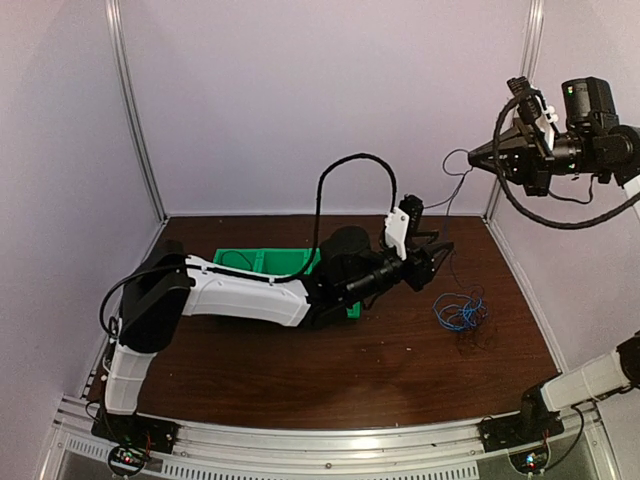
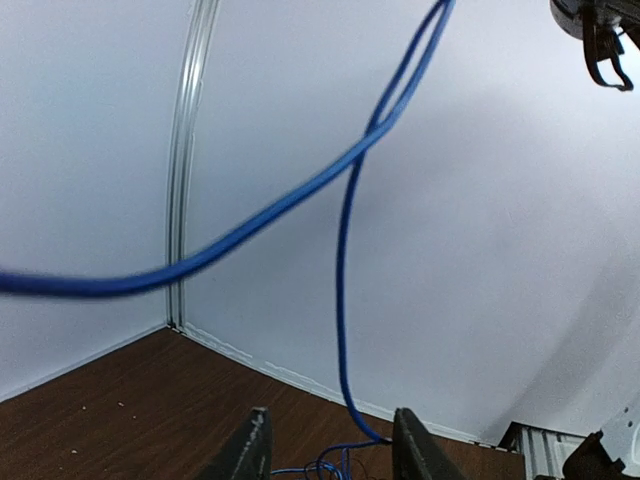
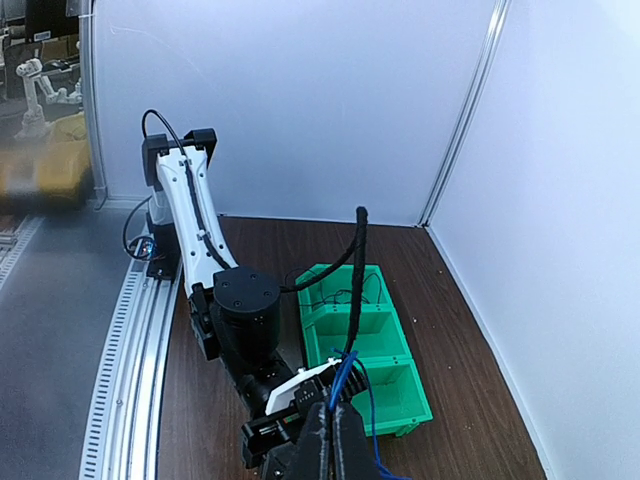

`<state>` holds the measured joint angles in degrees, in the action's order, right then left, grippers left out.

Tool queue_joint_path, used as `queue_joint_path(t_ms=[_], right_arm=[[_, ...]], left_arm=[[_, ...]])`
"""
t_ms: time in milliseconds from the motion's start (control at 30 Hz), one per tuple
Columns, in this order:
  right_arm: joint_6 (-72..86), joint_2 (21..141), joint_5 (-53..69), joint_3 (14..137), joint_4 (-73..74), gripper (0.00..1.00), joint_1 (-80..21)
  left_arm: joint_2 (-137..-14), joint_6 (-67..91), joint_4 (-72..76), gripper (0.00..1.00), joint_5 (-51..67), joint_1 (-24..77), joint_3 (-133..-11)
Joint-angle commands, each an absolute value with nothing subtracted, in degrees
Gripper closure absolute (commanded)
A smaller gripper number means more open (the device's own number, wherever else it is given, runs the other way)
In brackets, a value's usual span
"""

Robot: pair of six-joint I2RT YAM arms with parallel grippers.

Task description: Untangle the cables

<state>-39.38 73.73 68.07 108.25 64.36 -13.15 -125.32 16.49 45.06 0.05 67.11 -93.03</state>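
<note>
While our right tool [image 1: 478, 156], pinched shut on the blue cable [image 2: 340, 250], holds it high, the remaining cables [image 1: 462, 312] lie heaped on the table [image 1: 300, 370] beside our left tool [image 1: 438, 258]. We judge this the pulling-apart step. The left tool's jaws stand apart around the hanging strand, so next we should close low on it and draw it free.

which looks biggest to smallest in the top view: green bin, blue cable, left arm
1. left arm, by far
2. green bin, though the arm hides part of it
3. blue cable, counting its heap on the table
</note>
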Motion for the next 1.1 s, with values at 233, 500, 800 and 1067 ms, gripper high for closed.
queue_joint_path(t_ms=[233,500,800,1067], right_arm=[[-33.97,67.36,63.30,98.57,54.92,1.00,-13.16],[-33.31,61.71,53.79,74.54,49.44,0.47,-8.70],[-47.31,60.67,50.65,51.31,42.43,0.23,-6.75],[-52.65,71.45,46.11,45.55,34.62,0.22,-6.91]], left_arm=[[-122.59,15.99,48.94,1.00,2.14,66.58,-93.16],[-109.96,13.97,44.25,1.00,-4.67,63.56,-87.46],[-103.15,12.05,35.43,1.00,-9.83,63.41,-86.07],[-99.52,8.38,28.64,1.00,-10.22,63.44,-91.57]])
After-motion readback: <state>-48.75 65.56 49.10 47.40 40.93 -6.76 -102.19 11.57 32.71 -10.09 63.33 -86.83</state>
